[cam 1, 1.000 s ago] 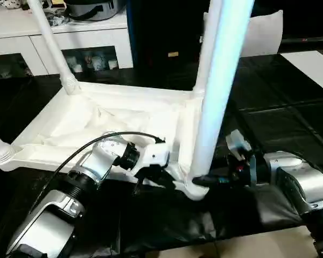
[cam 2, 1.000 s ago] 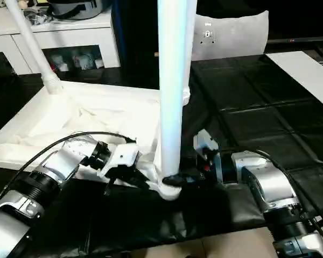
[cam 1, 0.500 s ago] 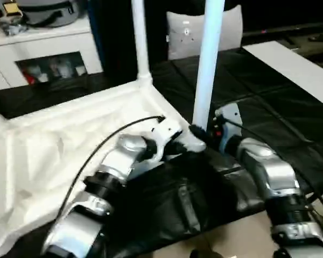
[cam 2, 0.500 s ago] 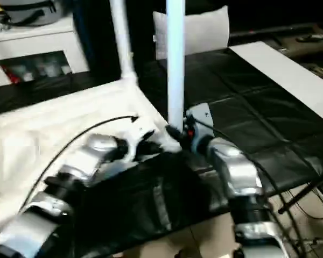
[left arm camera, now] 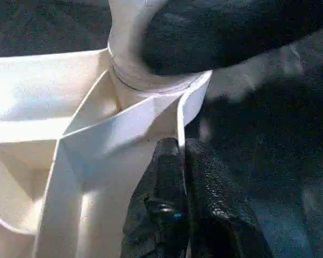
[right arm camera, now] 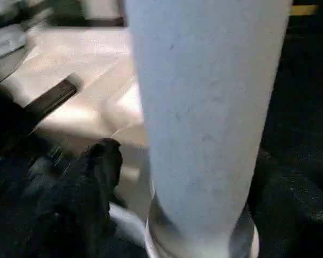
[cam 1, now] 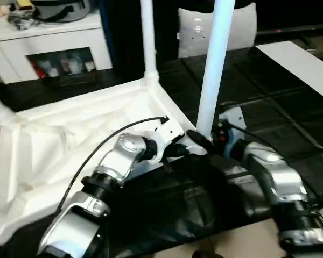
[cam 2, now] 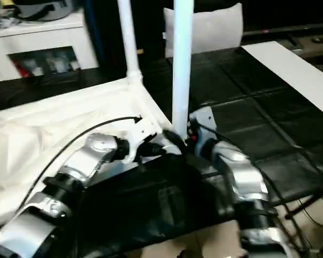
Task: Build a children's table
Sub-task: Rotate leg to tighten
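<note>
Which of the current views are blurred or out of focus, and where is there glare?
Right eye view: softly smeared throughout. Left eye view: sharper; table top glares white, ribs partly washed out. Right wrist view: the leg looms close and out of focus. Left wrist view: the top's rim is crisp, its inner panels overexposed.

The table top (cam 1: 54,145) and its legs (cam 1: 215,64) are white, the work surface (cam 1: 290,118) black, perhaps quilted, the forearms (cam 1: 274,177) silver.

Both silver forearms reach forward, left hand (cam 1: 178,151) and right hand (cam 1: 200,141) nearly meeting.
</note>
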